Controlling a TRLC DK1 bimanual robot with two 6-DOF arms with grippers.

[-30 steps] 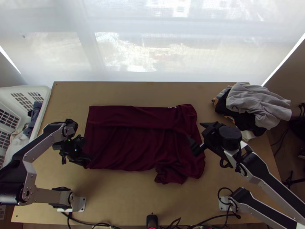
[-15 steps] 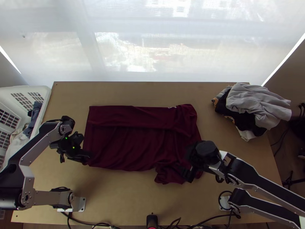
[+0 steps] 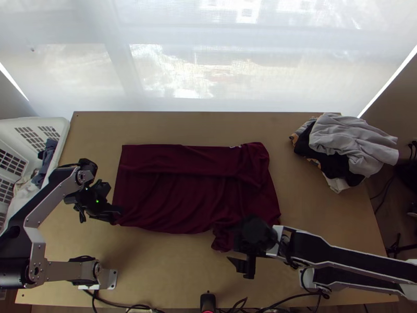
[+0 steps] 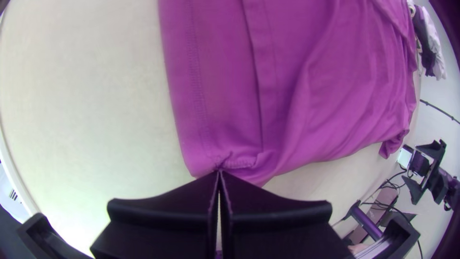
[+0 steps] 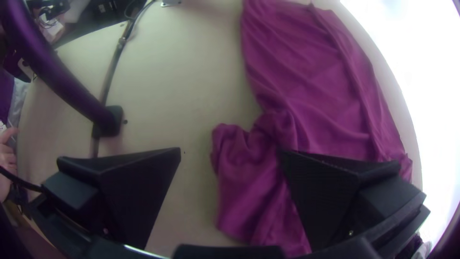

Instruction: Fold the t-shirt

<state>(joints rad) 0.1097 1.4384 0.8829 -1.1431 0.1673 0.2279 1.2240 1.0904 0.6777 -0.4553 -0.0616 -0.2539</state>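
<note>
In the middle of the desk (image 3: 172,271) lies the dark red T-shirt (image 3: 193,193), spread wide, with a long band doubled over along its far side. The nearer part is softly creased, and a small bunch of cloth (image 3: 223,241) sticks out at its near right.

At the shirt's near left corner, the left hand (image 3: 113,220) is clenched on the cloth, its fingers pressed together and the hem puckered at their tips. By the shirt's near right, the right hand (image 3: 234,252) is released, its fingers wide apart, one over bare desk and the other over the bunch of cloth. Whether that second finger touches the cloth, I can't fairly say from here.

To the left of the shirt is a white basket (image 3: 65,128) with some clothes (image 3: 48,156) in it. Beyond the shirt's far right sits a loose pile of laundry (image 3: 354,138), grey on top of black. Past the shirt's far side hangs a pale, sheer curtain (image 3: 156,78).
</note>
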